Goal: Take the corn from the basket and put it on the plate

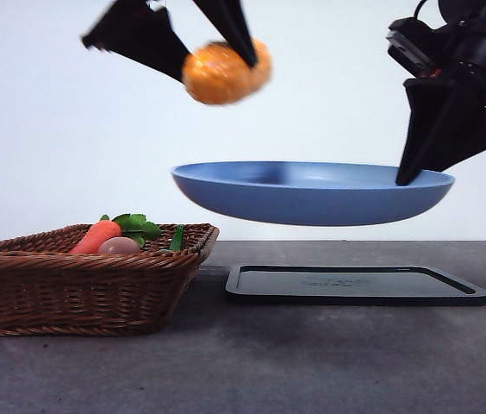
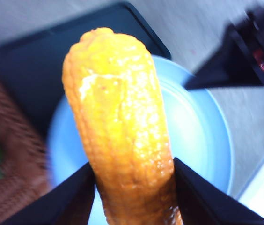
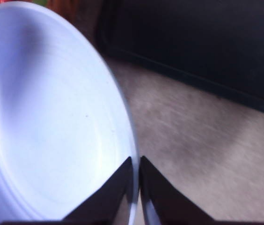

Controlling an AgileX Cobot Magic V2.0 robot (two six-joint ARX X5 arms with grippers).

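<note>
My left gripper (image 1: 213, 56) is shut on the corn (image 1: 226, 72), an orange-yellow ridged cob held high in the air above the left part of the plate. The left wrist view shows the corn (image 2: 120, 126) clamped between the jaws with the light-blue plate (image 2: 202, 140) below it. My right gripper (image 1: 408, 177) is shut on the plate's right rim and holds the plate (image 1: 312, 194) level in mid-air above the tray. The right wrist view has the jaws pinching the plate (image 3: 47, 117) at its edge. The wicker basket (image 1: 79, 289) stands on the table at the left.
In the basket lie a carrot (image 1: 96, 235) with green leaves (image 1: 137, 226) and a small pinkish egg-shaped thing (image 1: 119, 246). A flat black tray (image 1: 355, 285) lies on the grey table under the lifted plate.
</note>
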